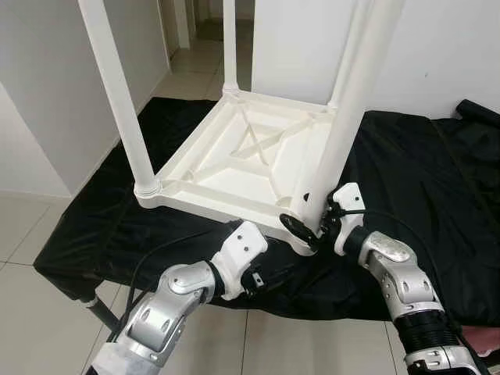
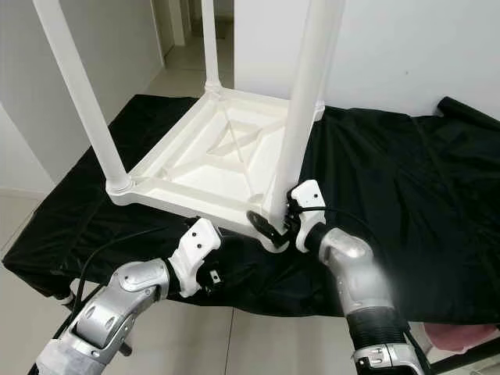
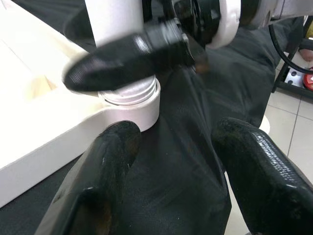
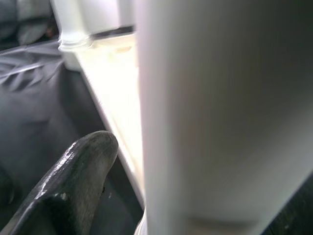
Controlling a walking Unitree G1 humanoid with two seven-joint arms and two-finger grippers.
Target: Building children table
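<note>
I've got right gripper [image 1: 306,226] open around upright leg [image 1: 344,125]; socket [image 3: 131,100] at 12 o'clock; left gripper [image 3: 171,161] open.

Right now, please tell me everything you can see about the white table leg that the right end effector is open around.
The near-right table leg is a long, smooth white tube, apparently plastic, leaning slightly. Its threaded lower end sits in the round corner socket of the upturned white tabletop, which lies on a black cloth. Some thread shows above the socket, so it looks not fully screwed in. The right end effector is open around the leg just above the socket. The left end effector is open beside that corner, not touching the leg.
</note>
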